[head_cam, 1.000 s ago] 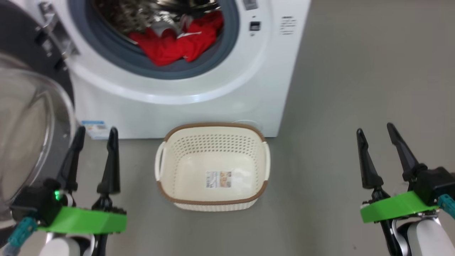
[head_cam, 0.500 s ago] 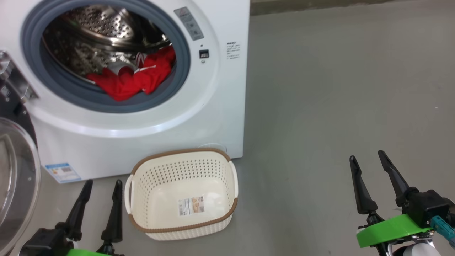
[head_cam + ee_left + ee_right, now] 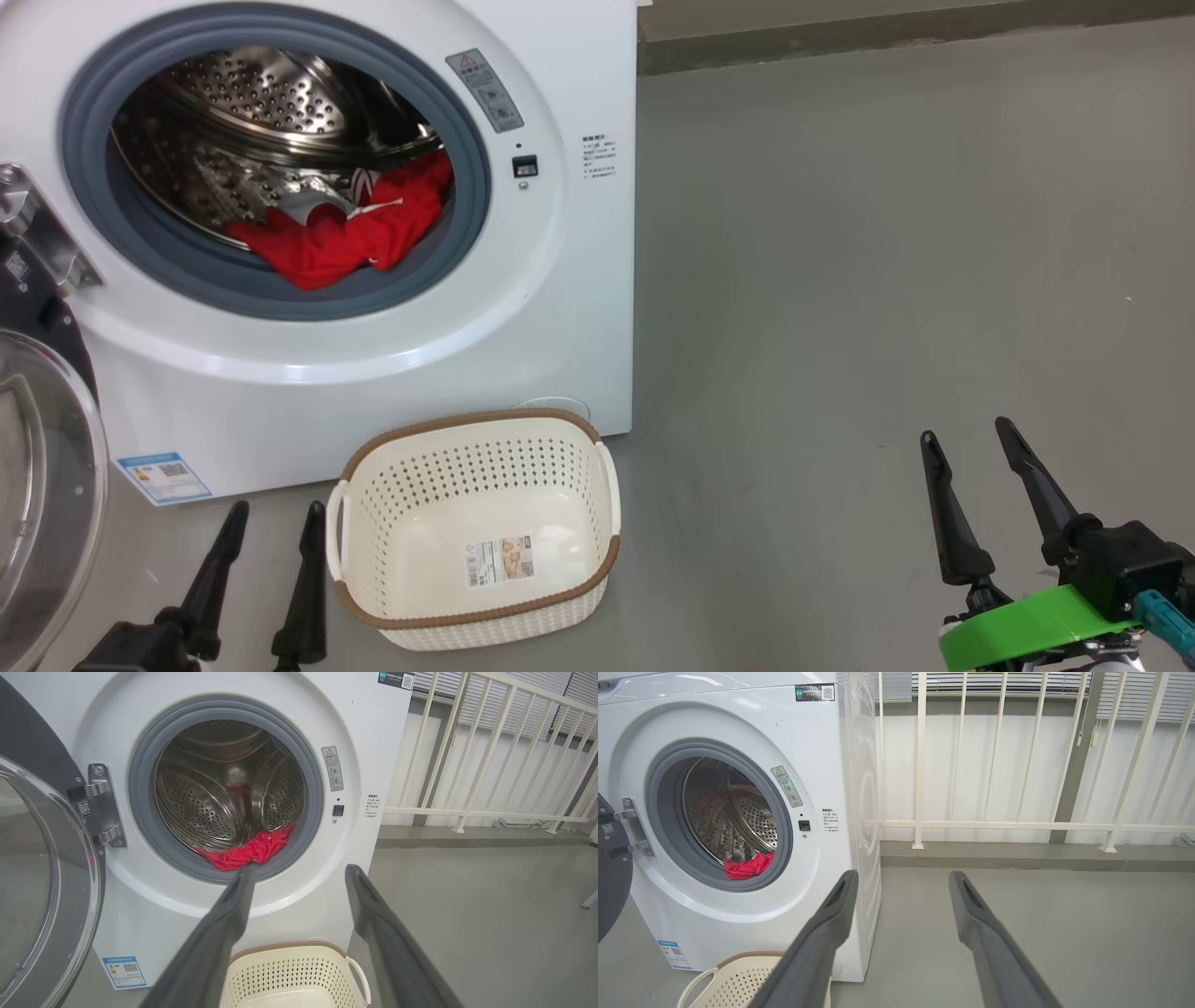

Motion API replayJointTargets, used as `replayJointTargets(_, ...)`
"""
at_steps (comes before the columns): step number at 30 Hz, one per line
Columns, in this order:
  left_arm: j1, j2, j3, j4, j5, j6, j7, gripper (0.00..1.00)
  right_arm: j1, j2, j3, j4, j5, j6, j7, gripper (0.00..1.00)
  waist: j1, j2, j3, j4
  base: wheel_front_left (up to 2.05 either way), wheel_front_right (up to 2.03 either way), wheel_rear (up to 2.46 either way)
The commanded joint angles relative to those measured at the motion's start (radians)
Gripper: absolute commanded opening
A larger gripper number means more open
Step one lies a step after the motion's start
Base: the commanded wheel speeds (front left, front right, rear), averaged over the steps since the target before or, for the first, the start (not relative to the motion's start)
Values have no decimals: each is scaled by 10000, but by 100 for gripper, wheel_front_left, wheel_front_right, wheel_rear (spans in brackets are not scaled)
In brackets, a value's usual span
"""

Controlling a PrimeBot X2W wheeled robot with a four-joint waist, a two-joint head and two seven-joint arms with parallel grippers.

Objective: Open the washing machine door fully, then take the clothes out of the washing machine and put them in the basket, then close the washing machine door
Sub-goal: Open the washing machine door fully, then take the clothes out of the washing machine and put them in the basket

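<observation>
Bright, soft, even light fills my views, and shadows on the floor are faint. The drum glints and the door glass carries pale glare. Close to my wrist lenses my fingers look soft, and the railing leans and bends toward the edges.

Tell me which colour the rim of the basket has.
The rim is brown, around a cream-white basket; the head view shows it best.

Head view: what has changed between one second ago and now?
The camera moved: it tilted up and turned slightly right, so the whole picture shifted. Nothing was gripped or released. The left gripper and right gripper stay open and empty, the clothes still lie in the washing machine, the basket stays empty, the washing machine door open.
</observation>
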Motion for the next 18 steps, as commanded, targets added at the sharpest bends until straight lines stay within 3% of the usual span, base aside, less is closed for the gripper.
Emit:
replayJointTargets(1,-204,151,306,-203,84,87,-5,100,-190,-80,224,-283,-46,35,-62,100,0,-1,13,25,0,0,0)
replayJointTargets(10,-329,225,198,-215,47,141,61,100,-238,-80,308,-226,64,35,-62,100,0,-1,82,128,36,-36,0)
replayJointTargets(18,-397,272,254,-258,95,290,21,100,-225,-80,331,-195,62,35,-62,100,0,-1,115,149,148,-148,0)
